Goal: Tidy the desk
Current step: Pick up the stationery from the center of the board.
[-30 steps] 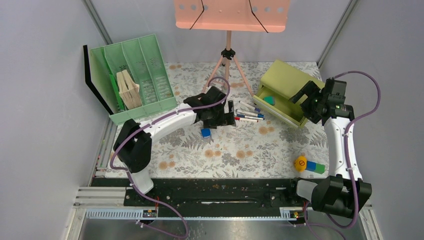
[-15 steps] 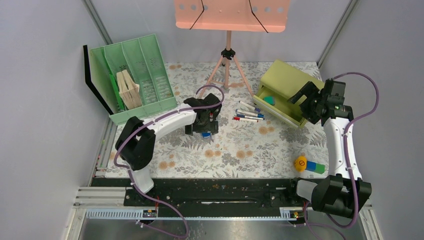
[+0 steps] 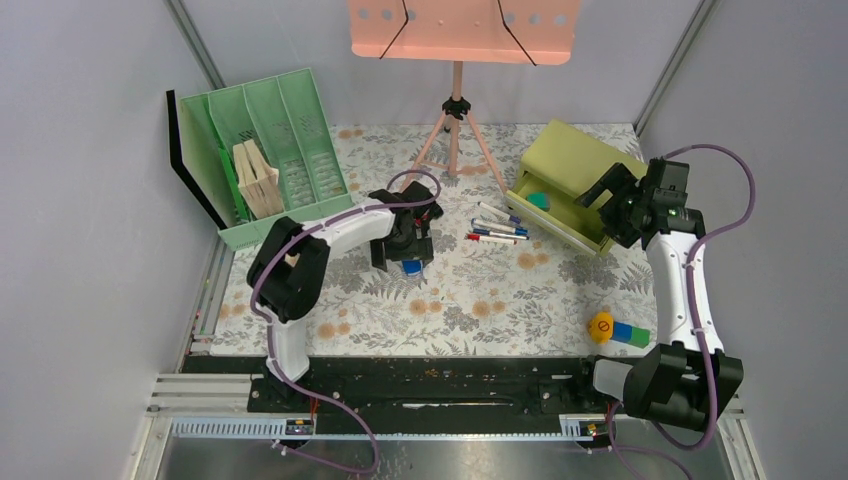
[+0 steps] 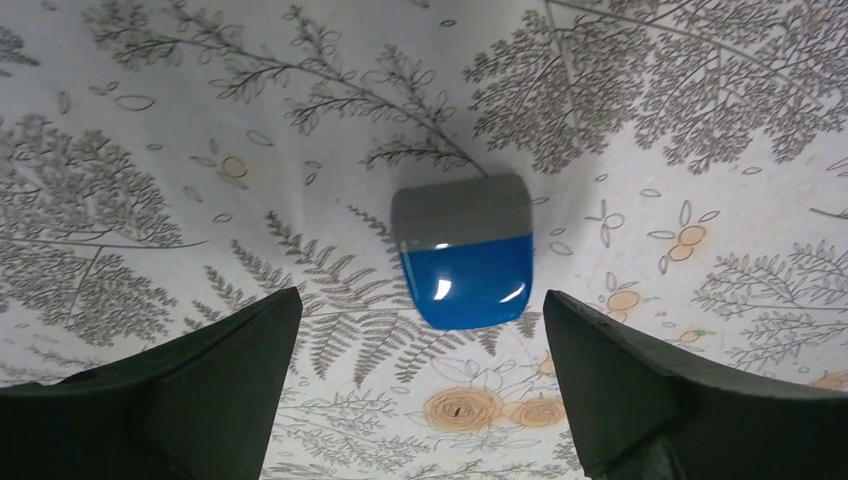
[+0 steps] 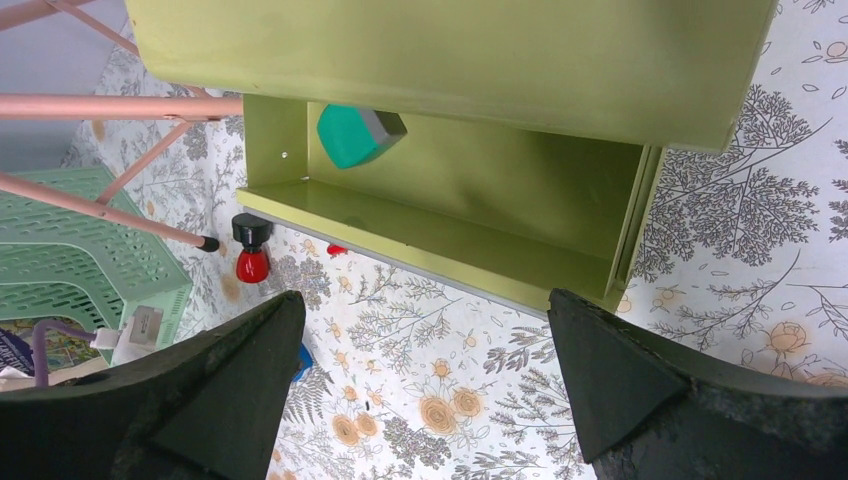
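The desk [image 3: 480,300] is a floral-print tabletop. On it lies a blue and grey eraser [image 3: 411,266], which in the left wrist view sits flat just ahead of the fingertips [image 4: 465,250]. My left gripper [image 3: 405,248] hangs right above it, open [image 4: 420,296], a finger on each side and touching nothing. My right gripper [image 3: 612,198] is open [image 5: 425,296] and empty, hovering at the front of an olive-green drawer box [image 3: 565,185]. The drawer [image 5: 450,200] is pulled out and holds a teal eraser [image 5: 355,133].
Several pens [image 3: 497,228] lie between the eraser and the drawer box. A green file organizer [image 3: 275,150] with wooden blocks [image 3: 257,178] stands at the back left. A pink music stand's tripod [image 3: 457,130] is at the back middle. A yellow ball [image 3: 601,327] and a blue-green block [image 3: 630,333] sit front right.
My left gripper has swung left, away from the pens, and now stands over the blue eraser. The right arm has not moved.
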`<act>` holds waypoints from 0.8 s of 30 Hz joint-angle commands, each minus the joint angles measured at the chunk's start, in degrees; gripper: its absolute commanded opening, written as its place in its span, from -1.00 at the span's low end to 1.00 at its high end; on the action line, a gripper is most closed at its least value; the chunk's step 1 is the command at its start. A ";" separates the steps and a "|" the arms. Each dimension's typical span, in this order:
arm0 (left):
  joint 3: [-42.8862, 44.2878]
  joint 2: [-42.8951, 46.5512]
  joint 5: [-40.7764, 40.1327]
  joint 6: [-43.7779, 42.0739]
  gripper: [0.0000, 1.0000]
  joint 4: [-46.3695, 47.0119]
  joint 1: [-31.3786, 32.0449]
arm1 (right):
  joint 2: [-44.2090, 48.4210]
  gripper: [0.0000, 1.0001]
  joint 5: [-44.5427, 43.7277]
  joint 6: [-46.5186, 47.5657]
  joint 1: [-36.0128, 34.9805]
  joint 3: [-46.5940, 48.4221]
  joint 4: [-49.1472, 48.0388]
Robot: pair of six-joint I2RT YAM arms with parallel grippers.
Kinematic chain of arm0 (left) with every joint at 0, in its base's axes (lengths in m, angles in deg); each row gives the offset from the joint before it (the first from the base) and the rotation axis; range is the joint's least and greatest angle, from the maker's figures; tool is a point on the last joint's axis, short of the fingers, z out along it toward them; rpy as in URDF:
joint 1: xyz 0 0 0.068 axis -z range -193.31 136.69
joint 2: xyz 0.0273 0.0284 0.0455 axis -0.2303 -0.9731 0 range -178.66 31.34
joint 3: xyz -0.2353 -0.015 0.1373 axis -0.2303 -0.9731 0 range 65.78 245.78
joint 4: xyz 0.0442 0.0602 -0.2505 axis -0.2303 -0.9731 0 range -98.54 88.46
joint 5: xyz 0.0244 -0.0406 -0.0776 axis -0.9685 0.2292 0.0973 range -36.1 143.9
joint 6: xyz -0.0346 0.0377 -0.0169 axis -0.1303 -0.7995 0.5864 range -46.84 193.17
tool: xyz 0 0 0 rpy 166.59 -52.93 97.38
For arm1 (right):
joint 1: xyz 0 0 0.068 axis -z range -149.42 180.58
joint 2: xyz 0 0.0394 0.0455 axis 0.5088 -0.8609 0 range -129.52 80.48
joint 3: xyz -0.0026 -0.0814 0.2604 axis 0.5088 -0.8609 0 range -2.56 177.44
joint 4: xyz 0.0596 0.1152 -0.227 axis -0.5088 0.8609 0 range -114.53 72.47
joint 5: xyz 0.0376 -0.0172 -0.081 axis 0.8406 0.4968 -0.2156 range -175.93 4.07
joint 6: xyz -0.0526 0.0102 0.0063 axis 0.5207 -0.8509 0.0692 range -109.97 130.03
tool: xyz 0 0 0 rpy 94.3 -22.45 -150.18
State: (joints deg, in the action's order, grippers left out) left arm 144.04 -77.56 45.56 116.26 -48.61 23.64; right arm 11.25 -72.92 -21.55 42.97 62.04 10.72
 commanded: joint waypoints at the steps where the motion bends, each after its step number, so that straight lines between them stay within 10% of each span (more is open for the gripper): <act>1: 5.80 -3.12 2.13 0.31 0.84 -0.70 0.01 | -1.14 0.99 0.47 -0.19 0.10 1.64 -1.44; 16: 10.90 -10.85 1.75 2.69 0.43 -5.48 -1.30 | -2.95 0.99 0.28 0.51 0.10 2.85 -1.67; 24: 10.33 -10.70 1.75 2.27 -0.37 -5.47 -1.58 | -3.66 0.99 0.77 0.21 0.10 3.49 -1.65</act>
State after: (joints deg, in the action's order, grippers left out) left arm 153.94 -87.68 47.64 118.51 -53.04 22.39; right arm 7.88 -72.88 -21.52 42.97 62.98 10.30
